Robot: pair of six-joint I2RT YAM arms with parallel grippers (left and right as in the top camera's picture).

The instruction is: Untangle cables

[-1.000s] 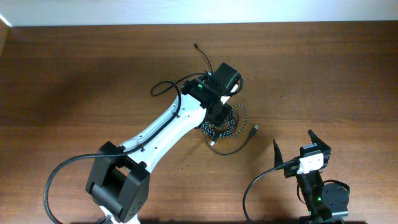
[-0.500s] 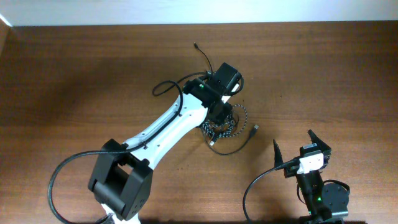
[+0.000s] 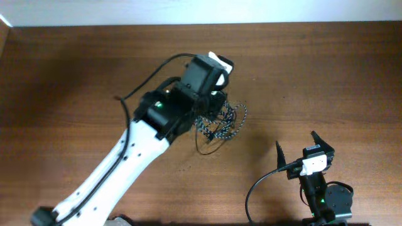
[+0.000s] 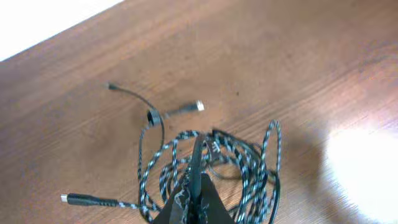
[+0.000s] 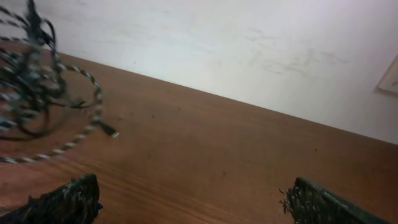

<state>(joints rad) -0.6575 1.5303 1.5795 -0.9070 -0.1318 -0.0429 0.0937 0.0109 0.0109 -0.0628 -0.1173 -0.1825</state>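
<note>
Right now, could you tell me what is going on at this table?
The left gripper is shut on the braided speckled cable, pinching a strand of the tangle above the wooden table. A thin black cable runs into the same bundle. The right gripper sits open near the table's edge, holding nothing.

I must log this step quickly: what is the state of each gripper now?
Left gripper: closed, pinching the braided cable.
Right gripper: open, holding nothing.
</note>
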